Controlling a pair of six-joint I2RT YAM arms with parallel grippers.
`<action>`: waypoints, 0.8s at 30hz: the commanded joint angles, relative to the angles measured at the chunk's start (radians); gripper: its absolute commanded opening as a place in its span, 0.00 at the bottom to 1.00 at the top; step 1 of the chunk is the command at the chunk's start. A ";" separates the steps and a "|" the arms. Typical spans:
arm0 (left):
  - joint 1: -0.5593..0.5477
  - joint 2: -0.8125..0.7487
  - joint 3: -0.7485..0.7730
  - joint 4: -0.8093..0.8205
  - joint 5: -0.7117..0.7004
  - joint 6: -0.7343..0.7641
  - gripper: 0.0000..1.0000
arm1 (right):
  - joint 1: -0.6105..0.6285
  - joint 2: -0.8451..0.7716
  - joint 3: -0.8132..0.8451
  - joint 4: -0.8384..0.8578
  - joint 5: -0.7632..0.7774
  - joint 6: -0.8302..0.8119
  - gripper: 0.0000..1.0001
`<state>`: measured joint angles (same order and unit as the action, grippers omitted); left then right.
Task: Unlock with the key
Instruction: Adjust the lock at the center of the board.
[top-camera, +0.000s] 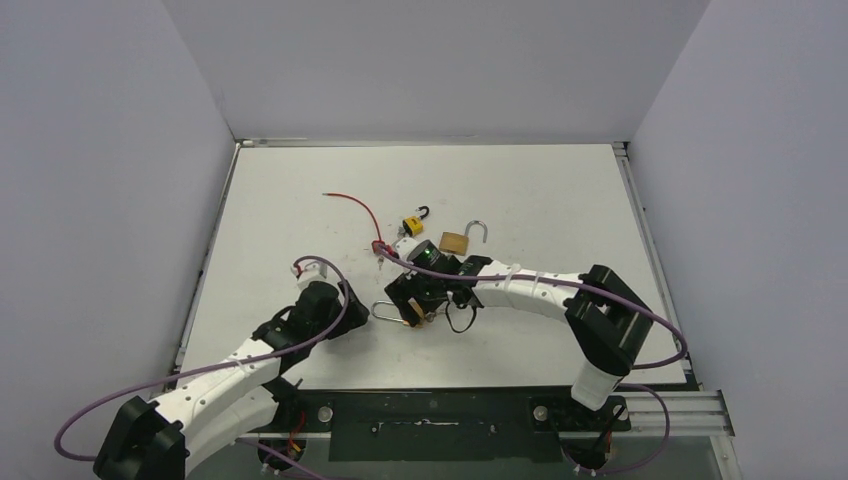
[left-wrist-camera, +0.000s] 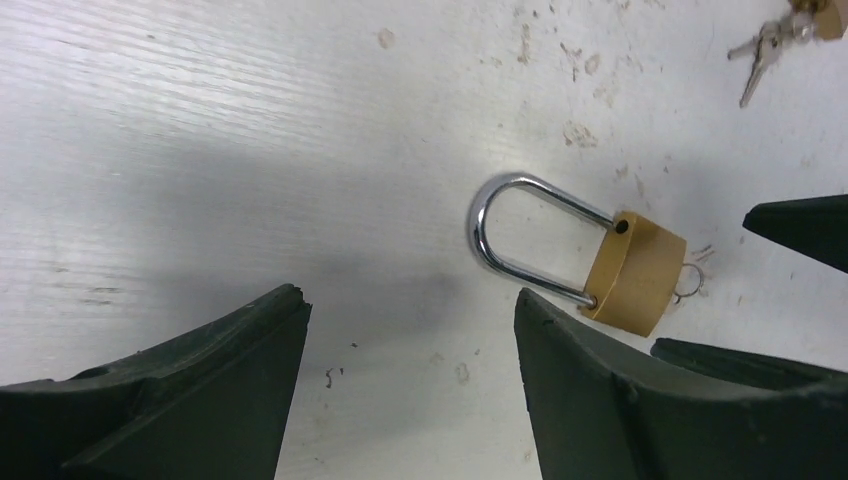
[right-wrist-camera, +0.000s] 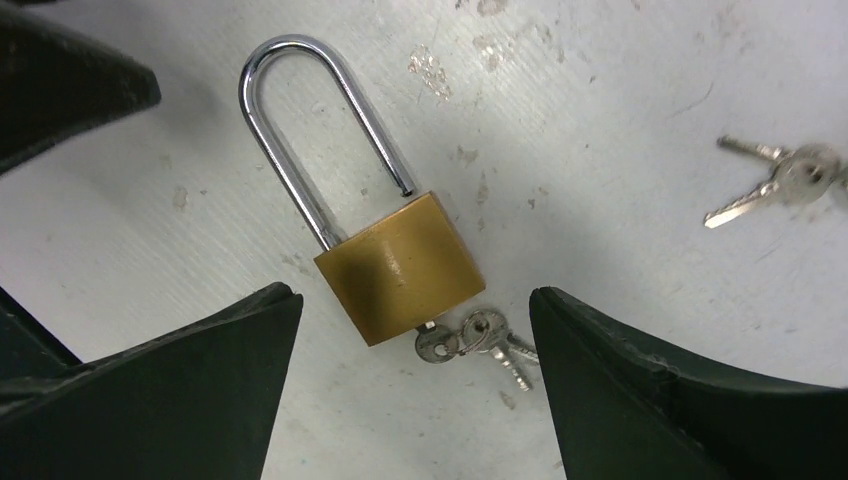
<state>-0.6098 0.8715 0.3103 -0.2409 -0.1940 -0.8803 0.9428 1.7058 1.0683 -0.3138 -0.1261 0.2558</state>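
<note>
Padlock (right-wrist-camera: 400, 265) lies flat, unheld, between wide-spread fingers of right gripper (right-wrist-camera: 415, 300); key (right-wrist-camera: 440, 343) in its base at five o'clock; shackle (right-wrist-camera: 290, 130) seemingly released. Left gripper (left-wrist-camera: 410, 298) wide, empty.

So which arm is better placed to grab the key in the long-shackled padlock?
Right, probably. The right gripper is open directly over the padlock, with the key between its fingertips. The left gripper faces the shackle end, away from the key.
</note>
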 joint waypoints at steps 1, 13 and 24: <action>0.029 -0.072 0.052 -0.055 -0.118 -0.057 0.73 | 0.009 0.027 0.076 -0.016 -0.029 -0.287 0.89; 0.161 -0.142 0.052 -0.096 -0.025 -0.044 0.75 | 0.036 0.180 0.217 -0.169 -0.119 -0.531 0.92; 0.223 -0.136 0.029 -0.067 0.058 -0.036 0.75 | 0.047 0.265 0.248 -0.267 -0.145 -0.556 0.62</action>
<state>-0.4068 0.7349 0.3153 -0.3309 -0.1814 -0.9283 0.9836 1.9312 1.2819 -0.5179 -0.2546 -0.2756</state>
